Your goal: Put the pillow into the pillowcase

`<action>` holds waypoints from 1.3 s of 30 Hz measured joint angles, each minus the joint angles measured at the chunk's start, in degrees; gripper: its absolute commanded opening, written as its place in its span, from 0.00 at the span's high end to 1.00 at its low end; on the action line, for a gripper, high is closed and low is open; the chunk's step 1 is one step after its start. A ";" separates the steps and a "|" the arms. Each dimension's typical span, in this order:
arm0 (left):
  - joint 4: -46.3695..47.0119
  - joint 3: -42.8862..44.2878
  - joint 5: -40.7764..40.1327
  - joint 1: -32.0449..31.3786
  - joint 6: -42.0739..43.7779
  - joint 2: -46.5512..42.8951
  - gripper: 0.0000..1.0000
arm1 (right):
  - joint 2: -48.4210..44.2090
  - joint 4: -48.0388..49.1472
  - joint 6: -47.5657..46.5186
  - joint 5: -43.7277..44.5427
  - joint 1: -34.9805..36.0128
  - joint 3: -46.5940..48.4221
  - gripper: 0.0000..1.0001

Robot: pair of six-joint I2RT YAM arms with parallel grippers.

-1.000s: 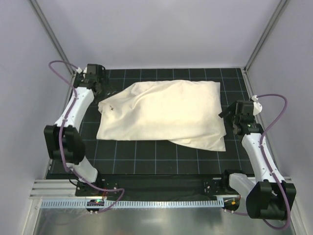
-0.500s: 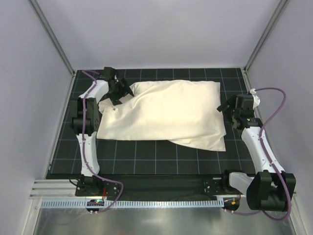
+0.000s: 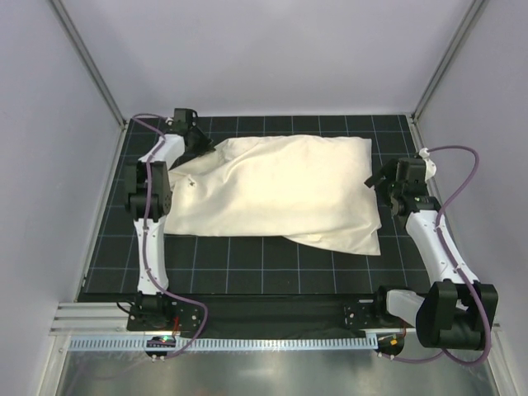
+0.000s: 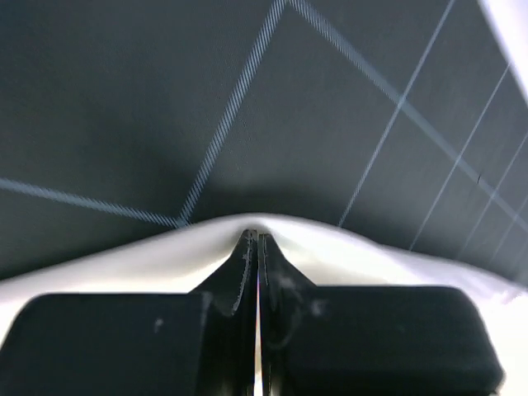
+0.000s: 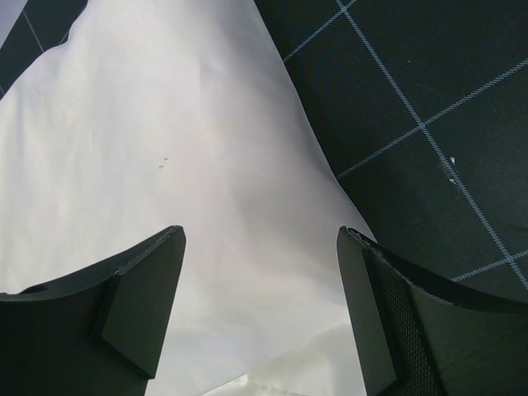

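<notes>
A plump cream pillow lies across the black mat, mostly wrapped in the thin wrinkled pillowcase. The pillowcase lies flatter at the left end, and a flap of it sticks out at the front right. My left gripper sits at the cloth's far left corner. In the left wrist view that left gripper is shut on a raised fold of the pillowcase. My right gripper is at the bundle's right end. In the right wrist view the right gripper stands open above the cream fabric, holding nothing.
The black grid mat fills the table between grey walls and slanted frame posts. A metal rail with the arm bases runs along the near edge. Purple cables loop off both arms.
My left arm swung in from the far left corner onto the pillowcase's corner and its jaws closed on the cloth. The right gripper edged slightly toward the bundle's right end.
</notes>
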 measured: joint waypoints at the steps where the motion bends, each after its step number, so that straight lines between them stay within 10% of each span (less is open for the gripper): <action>1: 0.31 0.37 -0.98 0.24 0.09 0.00 1.00 | 0.24 0.20 -0.04 -0.02 0.00 0.00 0.18; 6: 0.81 4.57 -4.15 1.53 0.28 0.02 1.00 | 2.82 0.98 -0.13 -0.79 0.00 0.44 0.18; 10: 3.15 6.29 -0.55 2.29 2.03 -0.02 0.16 | 3.67 1.49 -0.35 -1.95 0.00 0.55 0.18; 14: 8.31 0.48 7.28 2.56 4.17 -1.68 0.00 | 3.65 2.67 -0.85 -3.58 0.00 0.55 0.18; 27: 8.70 1.16 29.09 2.25 10.43 -0.04 0.19 | 2.51 3.10 -1.20 -6.45 0.00 0.55 0.18; 33: 8.61 2.01 30.77 0.63 10.73 3.48 0.96 | 1.70 3.10 -1.18 -6.80 0.00 0.55 0.18; 39: 5.03 5.29 27.87 -0.09 12.90 4.68 1.00 | 1.62 3.08 -1.18 -6.86 0.00 0.55 0.18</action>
